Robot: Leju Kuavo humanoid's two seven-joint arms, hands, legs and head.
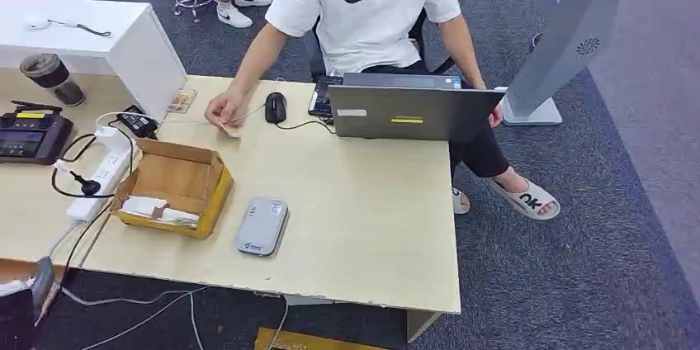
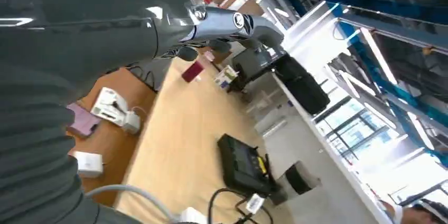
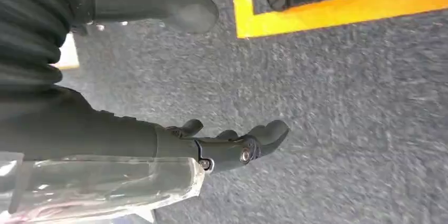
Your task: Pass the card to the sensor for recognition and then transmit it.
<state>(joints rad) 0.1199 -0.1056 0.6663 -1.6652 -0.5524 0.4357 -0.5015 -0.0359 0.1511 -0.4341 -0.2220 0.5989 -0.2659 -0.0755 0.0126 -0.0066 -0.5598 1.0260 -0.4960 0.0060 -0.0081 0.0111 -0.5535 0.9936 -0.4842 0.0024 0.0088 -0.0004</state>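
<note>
1. My left hand hangs above the desks; I cannot tell how its fingers lie.
2. A cardboard box sits left of the grey card sensor on the wooden table.
3. A person's hand holds the card over the table.
4. My right hand hangs over carpet, fingers apart, empty.

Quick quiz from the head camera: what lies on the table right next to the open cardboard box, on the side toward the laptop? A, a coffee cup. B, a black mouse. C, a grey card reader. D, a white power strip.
C: the grey card reader lies flat on the table beside the cardboard box, on its laptop side.
</note>
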